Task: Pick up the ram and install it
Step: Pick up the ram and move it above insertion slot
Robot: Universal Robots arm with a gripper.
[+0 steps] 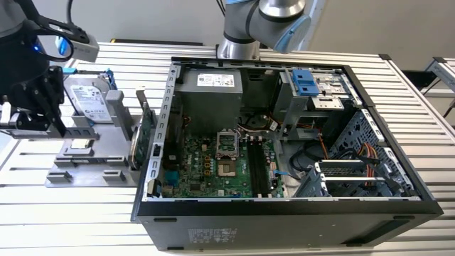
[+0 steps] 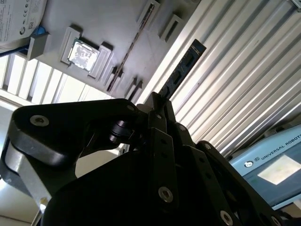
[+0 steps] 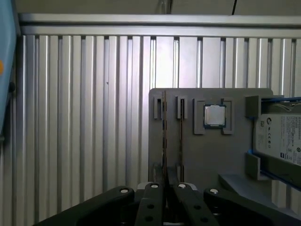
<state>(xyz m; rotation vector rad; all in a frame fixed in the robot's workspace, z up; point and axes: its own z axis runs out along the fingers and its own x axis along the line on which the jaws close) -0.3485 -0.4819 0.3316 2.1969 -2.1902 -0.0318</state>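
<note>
Ram (image 2: 184,63) clamped in gripper (image 2: 158,100) beside grey tray (image 3: 211,160) holding white-labelled drive (image 3: 282,136).

A slatted aluminium table (image 1: 64,213) carries 2 large things. An open computer case (image 1: 284,226) lies on its side with the open face up. Just beside the case, on the exterior view's left of it, a flat grey holder plate (image 1: 71,180) rests on the slats. Beyond the case's far edge, the arm's base (image 1: 238,50) stands on the table.
</note>
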